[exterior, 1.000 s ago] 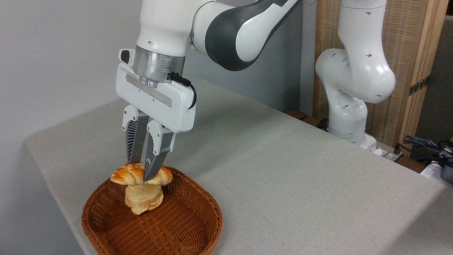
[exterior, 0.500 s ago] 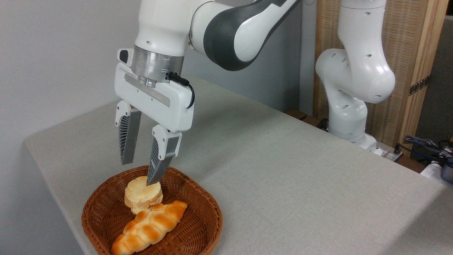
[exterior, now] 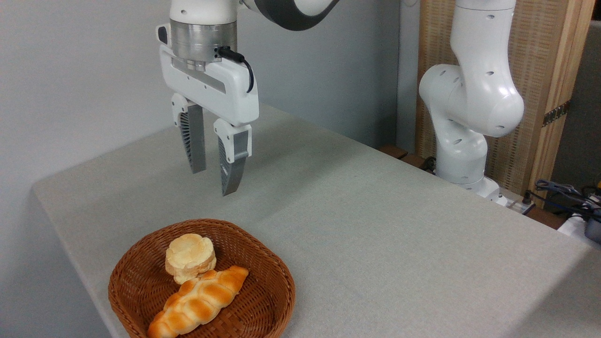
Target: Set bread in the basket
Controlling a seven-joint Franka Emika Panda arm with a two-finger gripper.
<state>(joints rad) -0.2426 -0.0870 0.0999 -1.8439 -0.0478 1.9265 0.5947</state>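
**Bread lies in the basket, claw lifted clear**

The bread (exterior: 199,302), a braided golden loaf, lies on its side inside the basket (exterior: 274,272), running from the middle of the bowl down toward the near rim, where its lower end rests against the weave. Its upper end touches a small round pale bun (exterior: 190,257) that sits toward the back of the basket. The basket stands near the front left corner of the desk (exterior: 375,225).

Half a second ago the claw (exterior: 215,180) hung low with one fingertip right at the bun; it has since risen well above the basket and now hovers over the desk behind it. Its fingers are parted as wide as they go and hold nothing.

With the loaf released and lying at rest and the claw withdrawn upward, the task looks complete. Only the arm's retreat seems left.
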